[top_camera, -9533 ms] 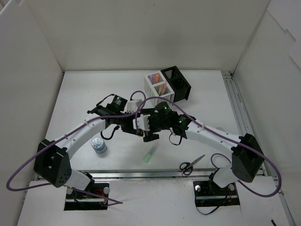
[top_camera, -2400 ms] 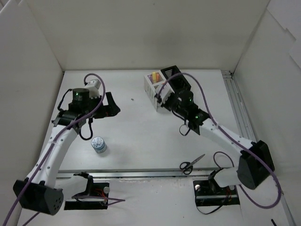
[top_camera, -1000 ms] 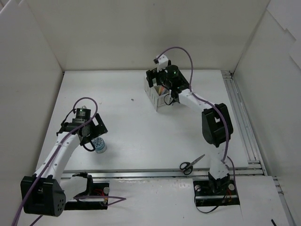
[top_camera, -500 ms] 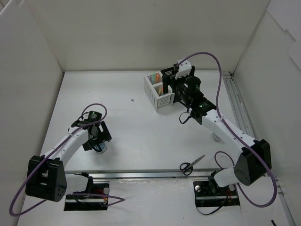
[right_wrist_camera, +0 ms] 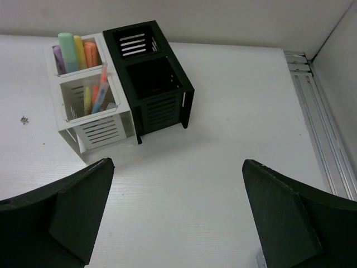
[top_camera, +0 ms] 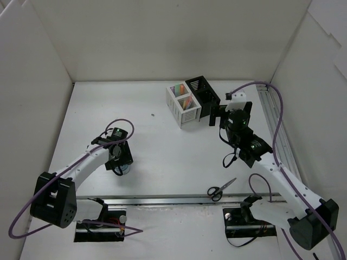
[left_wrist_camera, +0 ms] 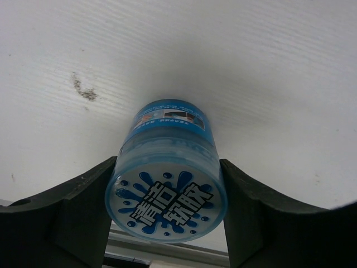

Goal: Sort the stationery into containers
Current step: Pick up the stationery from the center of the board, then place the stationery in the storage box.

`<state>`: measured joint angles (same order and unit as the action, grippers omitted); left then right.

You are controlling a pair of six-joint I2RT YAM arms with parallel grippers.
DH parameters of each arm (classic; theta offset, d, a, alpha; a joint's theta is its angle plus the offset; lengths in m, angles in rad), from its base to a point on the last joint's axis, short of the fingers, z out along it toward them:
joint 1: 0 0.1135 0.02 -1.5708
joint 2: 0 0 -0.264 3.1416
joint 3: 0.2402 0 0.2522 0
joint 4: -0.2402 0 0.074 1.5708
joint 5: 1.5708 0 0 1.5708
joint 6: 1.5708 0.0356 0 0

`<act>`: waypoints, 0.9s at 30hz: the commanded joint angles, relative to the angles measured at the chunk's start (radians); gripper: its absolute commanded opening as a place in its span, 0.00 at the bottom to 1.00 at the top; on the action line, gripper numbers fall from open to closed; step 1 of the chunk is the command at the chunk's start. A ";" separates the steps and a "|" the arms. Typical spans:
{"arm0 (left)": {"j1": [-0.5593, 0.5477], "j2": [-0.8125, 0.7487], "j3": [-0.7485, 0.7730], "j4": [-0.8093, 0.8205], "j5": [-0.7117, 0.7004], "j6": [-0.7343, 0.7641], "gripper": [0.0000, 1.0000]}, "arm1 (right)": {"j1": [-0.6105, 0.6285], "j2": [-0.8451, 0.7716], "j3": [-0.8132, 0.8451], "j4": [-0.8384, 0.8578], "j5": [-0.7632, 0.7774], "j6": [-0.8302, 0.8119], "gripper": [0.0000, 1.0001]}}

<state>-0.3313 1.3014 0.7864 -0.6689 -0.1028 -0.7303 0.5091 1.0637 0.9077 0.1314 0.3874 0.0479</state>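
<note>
Clasping the jar (left_wrist_camera: 166,146) lettered 清洁软胶, left pincer (left_wrist_camera: 167,195).

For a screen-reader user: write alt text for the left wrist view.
A small round jar with a blue-splashed lid is held above the white table, with the black fingers of the left gripper against its sides. A dark smudge marks the table beyond it.

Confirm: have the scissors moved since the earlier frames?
No. The scissors lie at the same spot beside the front rail, right of centre, as in every earlier top view.

White panel walls (top_camera: 162,38) enclose a white tabletop (top_camera: 162,146), evenly lit.
</note>
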 commanded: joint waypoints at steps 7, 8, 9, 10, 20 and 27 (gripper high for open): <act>-0.195 0.015 0.405 0.129 0.018 0.251 0.16 | -0.014 -0.174 -0.108 -0.024 0.266 0.115 0.98; -0.205 0.041 0.440 0.179 0.032 0.284 0.16 | -0.015 -0.191 -0.116 -0.036 0.287 0.144 0.98; -0.206 0.056 0.477 0.198 0.067 0.334 0.17 | -0.024 -0.197 -0.119 -0.045 0.306 0.159 0.98; -0.218 0.077 0.561 0.219 0.092 0.366 0.17 | -0.026 -0.205 -0.125 -0.058 0.332 0.177 0.98; -0.278 0.525 1.192 0.212 0.325 0.598 0.18 | -0.076 -0.286 -0.147 -0.187 0.467 0.262 0.98; -0.296 0.869 1.689 0.228 0.390 0.620 0.19 | -0.122 -0.268 -0.151 -0.193 0.420 0.260 0.98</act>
<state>-0.6174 2.1376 2.3234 -0.5259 0.2455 -0.1501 0.4023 0.7830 0.7597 -0.0952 0.7811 0.2832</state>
